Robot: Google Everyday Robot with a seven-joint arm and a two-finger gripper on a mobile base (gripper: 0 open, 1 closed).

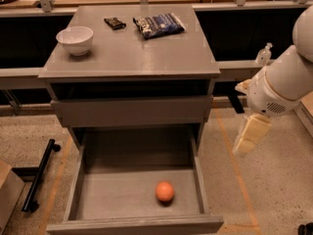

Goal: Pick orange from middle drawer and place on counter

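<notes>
Orange (pixel 165 191), one only, lies on the floor of the pulled-out middle drawer (pixel 107 199), close to the front edge and right of the middle, touching no wall. One other drawer front (pixel 132 111) sits shut above it. On the counter (pixel 132 55) stand three things: one white bowl (pixel 75 39) near the left edge, one small dark packet (pixel 115 22) and one blue snack bag (pixel 159 25) toward the back edge. The bag carries white print, too small to read. The gripper (pixel 252 133) hangs below the white arm (pixel 283 82), right of the cabinet and well apart from the orange; it is open.
</notes>
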